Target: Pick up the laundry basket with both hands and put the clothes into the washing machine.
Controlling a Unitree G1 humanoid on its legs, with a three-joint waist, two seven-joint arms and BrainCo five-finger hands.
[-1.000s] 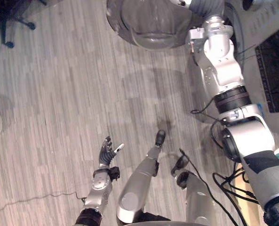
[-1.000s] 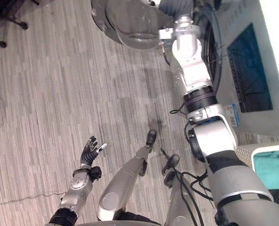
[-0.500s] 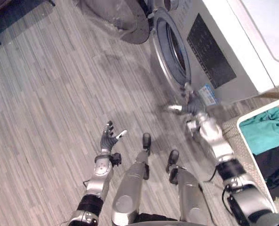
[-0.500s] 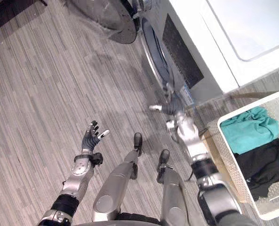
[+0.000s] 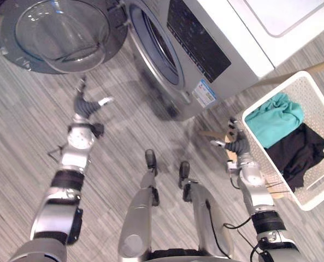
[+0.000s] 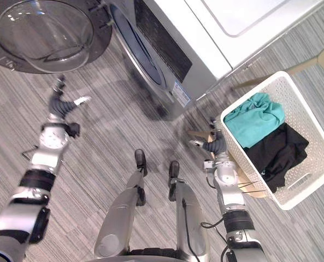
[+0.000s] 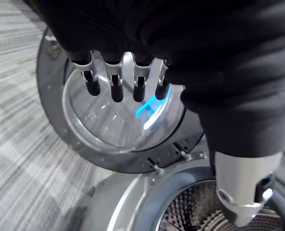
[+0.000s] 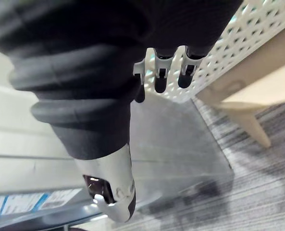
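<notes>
Right hand [image 6: 212,145] withdrawn from washing machine [image 6: 167,49]; basket [image 6: 295,93] not yet lifted.
Right fingers open, empty, just left of basket; left hand [image 6: 60,105] open near door [image 6: 41,33]. Clothes [image 6: 253,117] in basket, right.

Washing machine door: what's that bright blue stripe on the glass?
Left wrist view: a blue streak of glare on the door glass, just past the left hand, likely a reflected light. Left eye view: the glass shows pale glints.

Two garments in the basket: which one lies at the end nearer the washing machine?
The teal garment, at the white basket end toward the washing machine; the black garment fills the far end.
</notes>
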